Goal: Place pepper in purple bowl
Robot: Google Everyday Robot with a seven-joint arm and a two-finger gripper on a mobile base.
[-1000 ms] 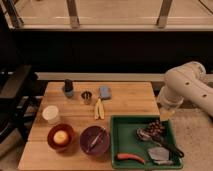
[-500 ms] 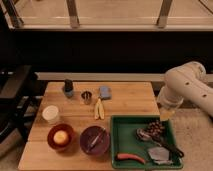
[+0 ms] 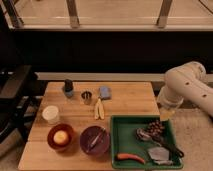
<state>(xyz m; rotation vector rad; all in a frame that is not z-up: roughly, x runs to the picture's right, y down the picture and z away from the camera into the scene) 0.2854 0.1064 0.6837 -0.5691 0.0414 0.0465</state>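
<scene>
Camera view showed the pepper (image 3: 130,158) lying along the front edge of the green tray (image 3: 125,137), below and left of the gripper (image 3: 166,114). The gripper hung over the tray's far right corner, probably poised to descend; whether clenched or released, I cannot tell. Farther left sat the purple bowl (image 3: 83,141), holding a pale utensil-like item.

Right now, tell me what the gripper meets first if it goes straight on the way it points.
The gripper, beside the right edge of the table, points down. It would likely meet the far right corner of the green tray first, near the dark cluster, not the pepper; depth is unclear.
</scene>
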